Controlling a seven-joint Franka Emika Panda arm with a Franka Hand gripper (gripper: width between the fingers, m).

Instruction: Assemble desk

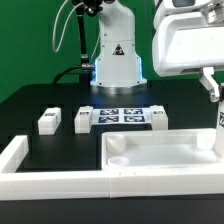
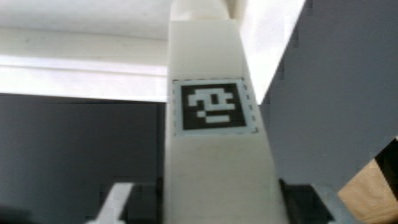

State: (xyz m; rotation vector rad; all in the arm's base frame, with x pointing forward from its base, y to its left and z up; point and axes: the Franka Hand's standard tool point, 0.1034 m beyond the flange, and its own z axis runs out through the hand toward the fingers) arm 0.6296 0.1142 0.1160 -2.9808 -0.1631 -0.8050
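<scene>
The white tabletop panel (image 1: 165,150) lies flat with its raised rim up at the exterior view's front right. My gripper (image 1: 213,96) is at the far right, above the panel's right end. It is shut on a white square leg (image 1: 220,125) that stands upright in the panel's corner at the picture's edge. In the wrist view the leg (image 2: 215,60) fills the middle, its black-and-white tag (image 2: 215,105) facing the camera. My gripper (image 2: 210,205) clamps the leg from both sides, with one fingertip (image 2: 125,200) showing beside it. Three more legs lie on the black table: two at left (image 1: 48,121) (image 1: 82,120) and one (image 1: 158,118) behind the panel.
The marker board (image 1: 120,115) lies in front of the robot base (image 1: 115,60). A long low white border wall (image 1: 50,178) runs along the front and up the left side. In the wrist view a pale surface (image 2: 80,65) shows behind the leg, blurred.
</scene>
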